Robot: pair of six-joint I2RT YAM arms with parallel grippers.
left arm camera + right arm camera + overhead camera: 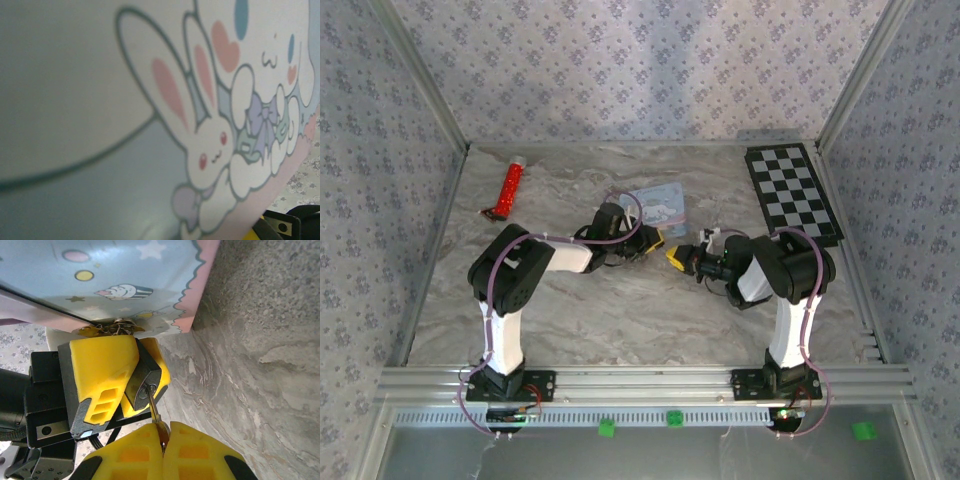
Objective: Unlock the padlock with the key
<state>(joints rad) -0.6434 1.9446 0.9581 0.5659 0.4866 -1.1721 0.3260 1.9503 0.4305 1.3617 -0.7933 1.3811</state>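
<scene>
Mid-counter: both grippers meet tip to tip, just near of the pastel tin.

- Left gripper: yellow fingers clamped on the padlock, a dark block held with its keyhole end toward the right gripper. Small metal rings at its other end lie by the tin's blue face.
- Right gripper: fingers pressed together on the head of the key. The blade runs straight to the keyhole and its tip sits in it.
- Left wrist view: the tin's rabbit print is very close, blurred.

Edges and room: the tin crowds the far side of the padlock. The marbled counter lies bare near of the grippers, toward the arm bases. The red tube lies well apart at far left, and the checkerboard runs along the right wall at far right.
</scene>
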